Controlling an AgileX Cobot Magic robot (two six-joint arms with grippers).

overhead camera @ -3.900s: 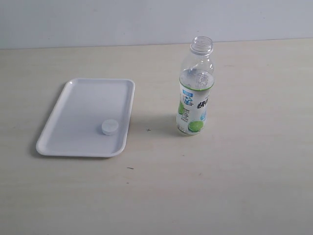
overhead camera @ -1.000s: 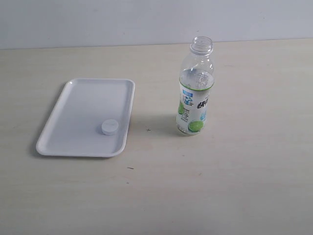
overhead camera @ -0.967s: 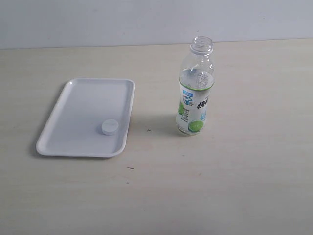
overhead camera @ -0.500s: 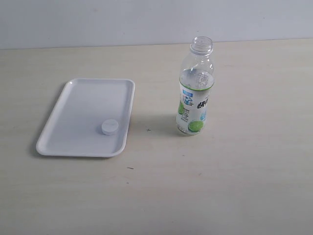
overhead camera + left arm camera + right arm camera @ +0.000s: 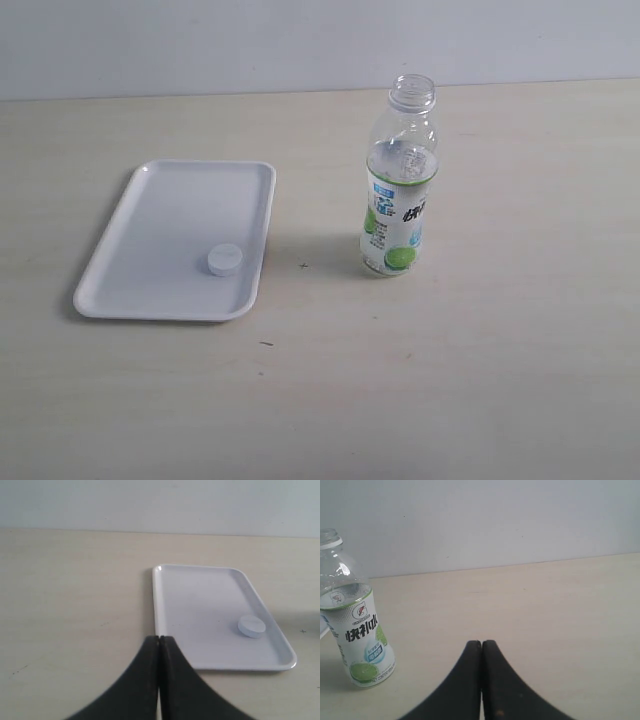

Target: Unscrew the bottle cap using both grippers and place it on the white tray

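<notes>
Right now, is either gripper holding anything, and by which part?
Nothing held: left gripper and right gripper are shut, empty; the bottle cap lies on the white tray.

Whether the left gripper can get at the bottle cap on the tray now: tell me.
Probably yes. The bottle cap lies alone on the white tray with nothing over it, and nothing stands between it and the left gripper, though its shut jaws must open first.

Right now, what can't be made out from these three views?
Exterior view: both arms are outside the frame.
Left wrist view: the bottle is out of frame; the left gripper is cut off by the picture edge.
Right wrist view: the edge crops the bottle's side and the right gripper at its base.
The bottle cap: its ribbing is too small in any view.
</notes>
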